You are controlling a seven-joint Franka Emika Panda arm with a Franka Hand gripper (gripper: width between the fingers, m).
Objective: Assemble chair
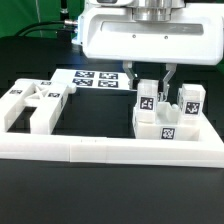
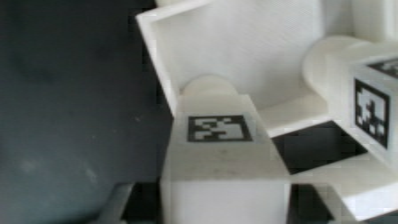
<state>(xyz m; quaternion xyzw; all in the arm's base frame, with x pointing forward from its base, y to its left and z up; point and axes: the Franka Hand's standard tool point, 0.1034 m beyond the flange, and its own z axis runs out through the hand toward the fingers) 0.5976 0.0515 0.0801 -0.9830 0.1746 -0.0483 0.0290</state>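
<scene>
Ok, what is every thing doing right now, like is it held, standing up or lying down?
tool: shut on the tagged bar.
tagged bar: upright, gripped by the tool.
tagged block: upright beside the bar, not held.
loose white parts: lying at the exterior view's left, untouched.
marker board: lying flat, untouched.
border rail: lying flat, untouched.

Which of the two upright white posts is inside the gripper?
The upright post on the exterior view's left: the gripper grips it, while the other post stands free.
</scene>
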